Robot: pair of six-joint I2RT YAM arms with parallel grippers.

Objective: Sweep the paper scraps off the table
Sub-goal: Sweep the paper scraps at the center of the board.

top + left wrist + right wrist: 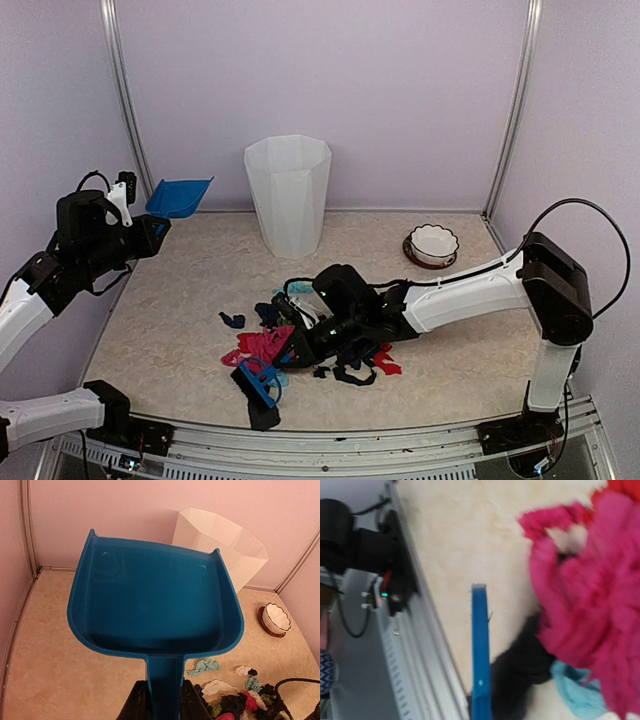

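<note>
The paper scraps [290, 338] lie in a pink, red, black and teal heap on the table [170, 330], front of centre. My right gripper [292, 350] reaches low into the heap, shut on a blue brush [260, 384] with black bristles. In the right wrist view the brush handle [480, 645] stands beside the pink scraps [590, 605]; the fingers are hidden. Held in the air at the back left is a blue dustpan [180, 197], with my left gripper [152, 228] shut on it. Its fingers [135, 702] clamp the dustpan [155, 600] by the handle. More scraps [240, 690] show below.
A tall white bin [288, 195] stands at the back centre, to the right of the dustpan, and also shows as the bin [225, 545] behind the pan. A white scalloped bowl [432, 245] sits at the back right. The metal front edge [340, 440] runs close to the brush.
</note>
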